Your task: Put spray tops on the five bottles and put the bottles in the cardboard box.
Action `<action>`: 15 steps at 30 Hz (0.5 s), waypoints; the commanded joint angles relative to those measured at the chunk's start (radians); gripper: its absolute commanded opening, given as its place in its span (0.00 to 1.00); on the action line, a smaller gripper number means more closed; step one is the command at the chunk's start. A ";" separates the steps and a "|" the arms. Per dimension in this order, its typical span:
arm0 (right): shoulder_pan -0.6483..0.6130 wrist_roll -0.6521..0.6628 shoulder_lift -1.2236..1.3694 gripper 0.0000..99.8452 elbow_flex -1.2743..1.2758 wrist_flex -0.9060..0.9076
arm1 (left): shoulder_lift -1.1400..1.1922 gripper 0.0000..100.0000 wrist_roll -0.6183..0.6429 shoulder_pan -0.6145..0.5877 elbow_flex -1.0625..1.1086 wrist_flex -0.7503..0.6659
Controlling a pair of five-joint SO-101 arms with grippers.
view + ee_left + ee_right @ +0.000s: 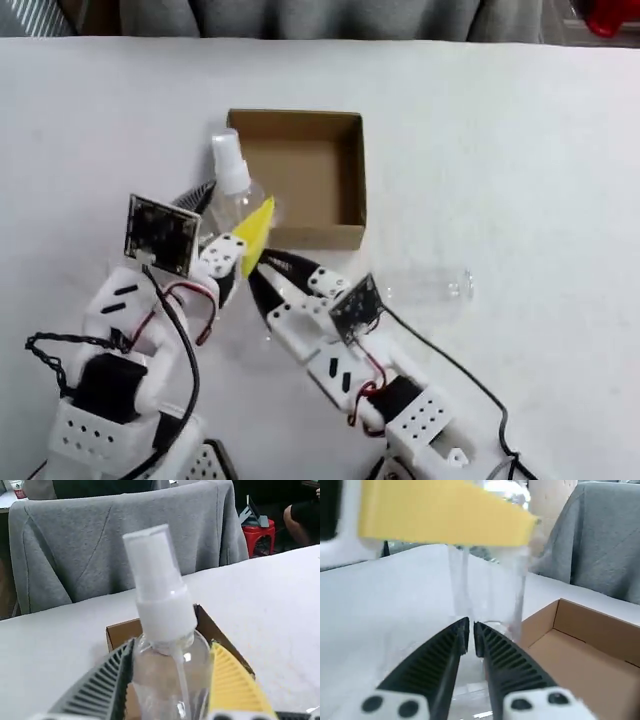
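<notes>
A white table [520, 150] spreads wide; a grey-draped chair [125, 540] stands at twelve o'clock, a red stool [257, 532] at two.

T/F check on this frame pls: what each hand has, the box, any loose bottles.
1. The left hand grips a clear bottle with a white spray top on it. True.
2. The cardboard box already has a bottle in it. False: no bottle is inside it in the high view.
3. A second clear bottle lies on the table outside the box. True.
4. The right hand holds a spray top. False: its black fingers hold nothing and sit close to the base of the held bottle.
</notes>
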 commanded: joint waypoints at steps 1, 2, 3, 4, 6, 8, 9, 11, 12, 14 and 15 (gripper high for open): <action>0.044 0.005 -0.013 0.02 0.008 -0.015 | -0.021 0.02 -0.021 0.016 -0.055 0.040; 0.041 0.005 -0.013 0.02 0.008 -0.015 | -0.021 0.02 -0.023 0.016 -0.055 0.040; 0.039 0.005 -0.013 0.02 0.008 -0.015 | -0.021 0.02 -0.023 0.016 -0.055 0.040; 0.038 0.005 -0.013 0.02 0.008 -0.015 | -0.021 0.02 -0.021 0.016 -0.055 0.040; 0.038 0.005 -0.013 0.02 0.008 -0.015 | -0.021 0.02 -0.021 0.016 -0.057 0.040; 0.036 0.005 -0.013 0.02 0.011 -0.015 | -0.021 0.02 -0.021 0.016 -0.057 0.032; 0.033 0.005 -0.013 0.02 0.011 -0.013 | -0.019 0.02 -0.021 0.016 -0.057 0.021; 0.008 0.005 -0.013 0.02 0.011 -0.010 | -0.019 0.02 -0.020 -0.001 -0.054 -0.023; -0.008 0.005 -0.013 0.02 0.011 -0.010 | -0.018 0.02 -0.020 -0.018 -0.054 -0.043; -0.033 0.005 -0.013 0.02 0.011 -0.008 | -0.013 0.02 -0.018 -0.028 -0.054 -0.081; -0.039 0.005 -0.013 0.02 0.011 -0.008 | -0.012 0.02 -0.009 -0.027 -0.052 -0.089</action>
